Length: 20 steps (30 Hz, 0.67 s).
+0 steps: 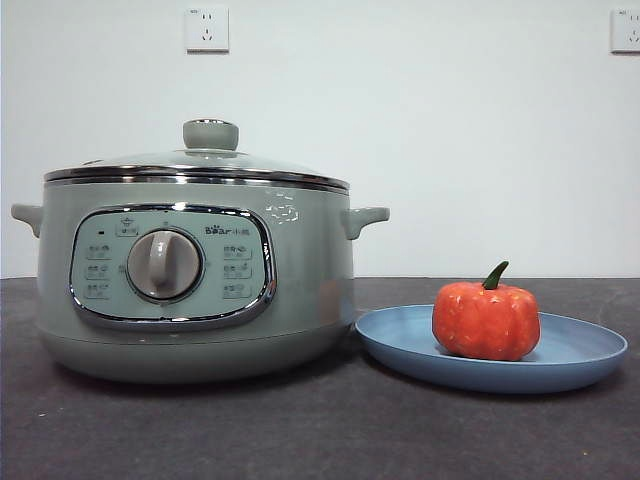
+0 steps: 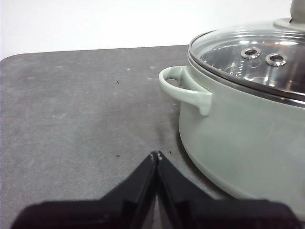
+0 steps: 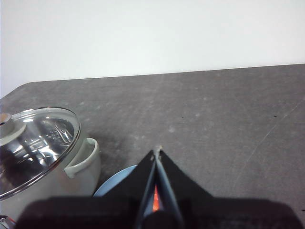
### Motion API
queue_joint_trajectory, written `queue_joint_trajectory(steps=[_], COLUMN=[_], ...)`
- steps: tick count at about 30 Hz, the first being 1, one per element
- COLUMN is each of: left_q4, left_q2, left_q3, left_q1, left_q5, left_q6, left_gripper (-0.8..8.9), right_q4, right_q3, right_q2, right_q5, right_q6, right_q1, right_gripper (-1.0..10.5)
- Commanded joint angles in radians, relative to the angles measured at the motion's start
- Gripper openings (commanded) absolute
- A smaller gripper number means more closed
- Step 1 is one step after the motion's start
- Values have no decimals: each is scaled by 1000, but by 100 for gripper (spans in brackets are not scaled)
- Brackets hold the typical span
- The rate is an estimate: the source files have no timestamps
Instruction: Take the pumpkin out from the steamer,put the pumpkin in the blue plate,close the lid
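Two lid (image 2: pixel 252 59) steam holes, wrist-only.

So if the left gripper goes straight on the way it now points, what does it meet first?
Probably the table top. The left gripper, jaws shut, points across bare dark table. The steamer and its side handle stand off to one side of that line, though depth is hard to judge.
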Motion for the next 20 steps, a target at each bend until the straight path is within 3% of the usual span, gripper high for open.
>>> queue_joint_trajectory(steps=[1,20], left_q4=[2,2], left_q2=[-3,-3], left_q3=[-15,-15], left_q1=[3,3], left_q5=[7,7], left_q6=[-6,-6], left_gripper=[-4,-4], right_q4=[4,-39], right_q3=[-6,-5], right_q2=[-1,-1], right_q5=[3,4], right_q6=[8,-19], right_q1=[2,2], right_gripper=[2,2])
